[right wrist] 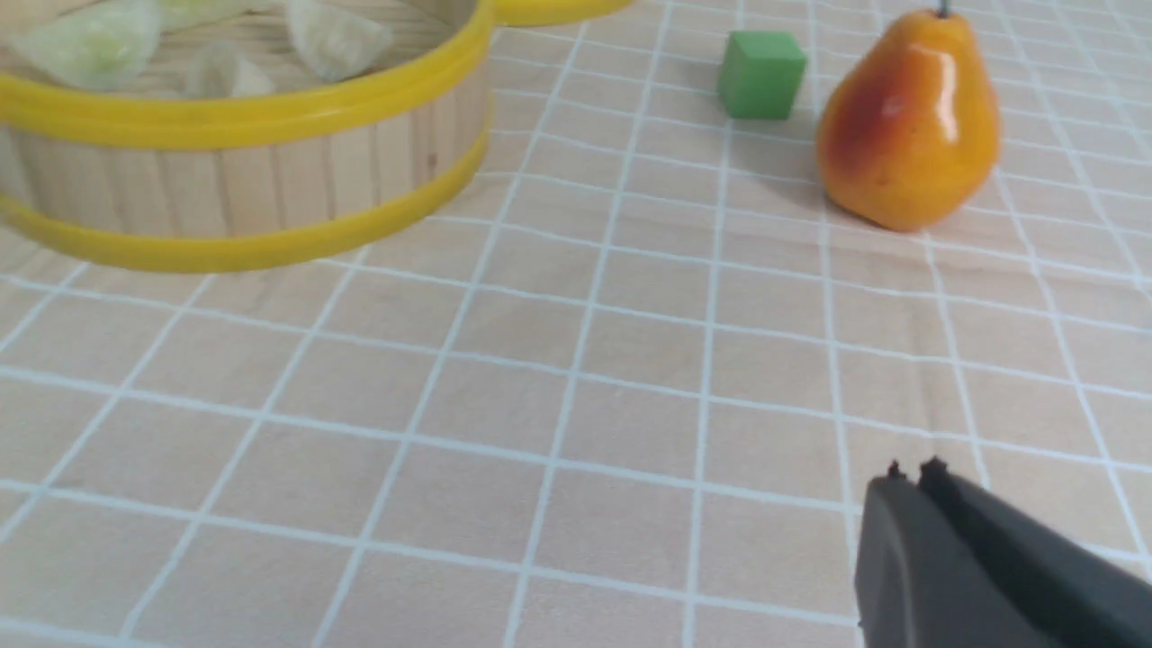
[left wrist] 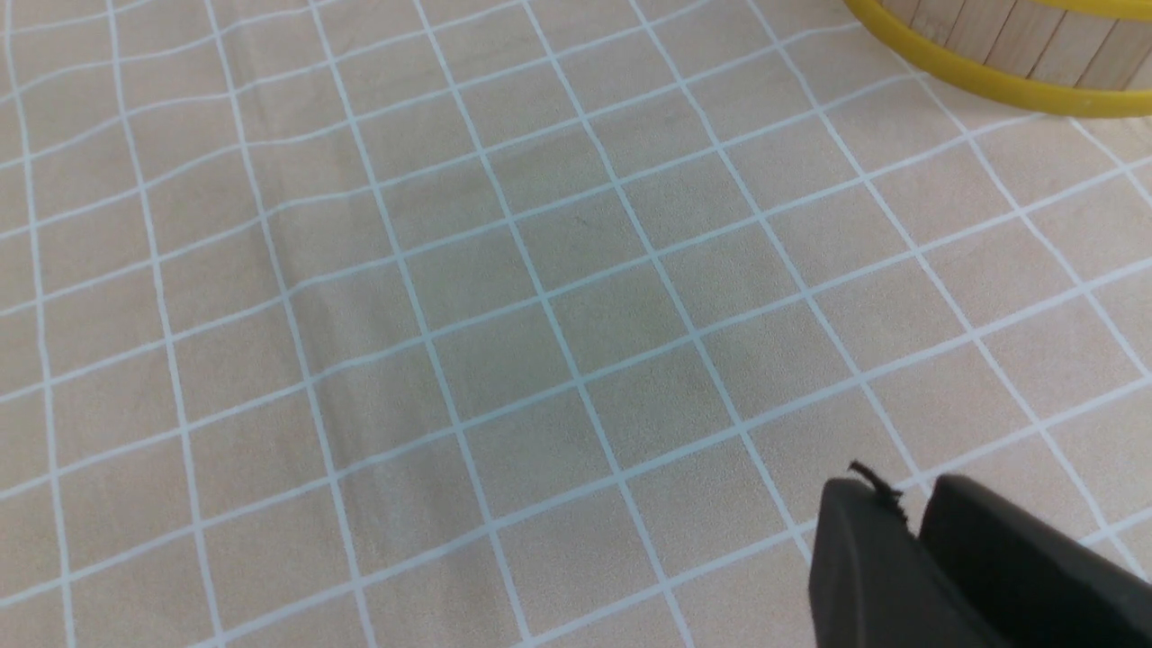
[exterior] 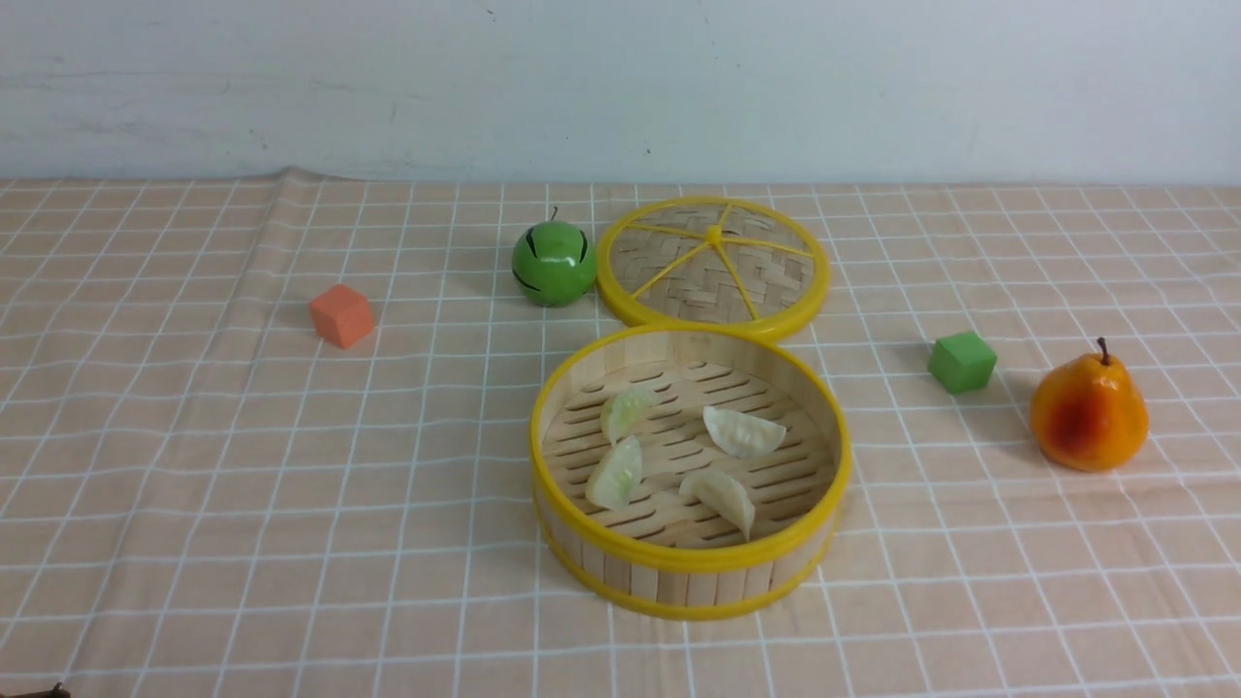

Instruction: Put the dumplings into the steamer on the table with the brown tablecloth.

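The round bamboo steamer (exterior: 690, 557) with yellow rims stands mid-table on the brown tablecloth (exterior: 242, 465). Several dumplings lie on its slatted floor: two pale green ones (exterior: 625, 409) (exterior: 617, 475) and two cream-white ones (exterior: 744, 432) (exterior: 719, 496). My left gripper (left wrist: 904, 490) hovers over bare cloth, its tips a narrow gap apart and nothing between them; the steamer (left wrist: 990, 76) shows as a strip of wall some way from it. My right gripper (right wrist: 912, 470) is shut and empty over the cloth, with the steamer (right wrist: 243, 117) and dumplings (right wrist: 90, 40) well away from it. Only the tip of my left gripper shows in the front view.
The flat woven lid (exterior: 715, 262) lies just behind the steamer, with a green apple (exterior: 554, 264) to its left. An orange cube (exterior: 341, 315) sits further left. A green cube (exterior: 962, 362) and a pear (exterior: 1089, 412) stand to the right.
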Controlling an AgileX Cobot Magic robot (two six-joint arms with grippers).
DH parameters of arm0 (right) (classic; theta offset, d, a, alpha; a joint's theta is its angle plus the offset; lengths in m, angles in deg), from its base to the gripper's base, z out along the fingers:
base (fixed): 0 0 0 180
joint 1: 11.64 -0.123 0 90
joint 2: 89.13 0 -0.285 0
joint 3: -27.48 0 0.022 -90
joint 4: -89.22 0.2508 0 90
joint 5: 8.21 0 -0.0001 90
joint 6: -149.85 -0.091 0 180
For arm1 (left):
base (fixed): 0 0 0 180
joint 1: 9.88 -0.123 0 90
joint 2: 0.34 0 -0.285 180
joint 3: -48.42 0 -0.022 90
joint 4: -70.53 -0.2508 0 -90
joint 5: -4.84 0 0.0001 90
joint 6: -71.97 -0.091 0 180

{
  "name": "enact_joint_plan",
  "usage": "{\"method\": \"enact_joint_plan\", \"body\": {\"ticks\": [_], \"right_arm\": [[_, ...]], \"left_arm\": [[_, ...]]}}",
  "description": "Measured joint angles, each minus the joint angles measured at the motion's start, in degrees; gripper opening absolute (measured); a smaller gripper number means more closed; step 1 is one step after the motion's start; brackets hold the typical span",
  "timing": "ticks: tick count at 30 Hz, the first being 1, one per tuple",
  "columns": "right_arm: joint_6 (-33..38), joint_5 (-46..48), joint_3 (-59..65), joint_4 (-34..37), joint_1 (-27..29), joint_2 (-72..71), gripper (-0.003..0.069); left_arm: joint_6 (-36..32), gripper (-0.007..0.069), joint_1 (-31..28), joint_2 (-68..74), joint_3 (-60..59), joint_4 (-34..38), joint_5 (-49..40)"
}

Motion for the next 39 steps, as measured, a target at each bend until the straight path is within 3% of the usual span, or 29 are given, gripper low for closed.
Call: {"method": "enact_joint_plan", "body": {"ticks": [14, 17, 24, 39], "right_arm": [[-0.48, 0.84, -0.2, -1.48, 2.11, -0.36, 0.0012], [-2.42, 0.84, -0.2, -1.76, 2.11, -0.36, 0.0012], [-15.28, 0.92, -0.25, -2.63, 2.11, -0.36, 0.0018], [-16.81, 1.06, -0.25, -2.77, 2.11, -0.36, 0.0038]], "left_arm": [[0.0, 0.0092, 0.0, 0.0, 0.0, 0.0, 0.01], [0.0, 0.0092, 0.0, 0.0, 0.0, -0.04, 0.01], [0.0, 0.0092, 0.0, 0.0, 0.0, -0.04, 0.01], [0.0, 0.0102, 0.0, 0.0, 0.0, -0.04, 0.01]]}}
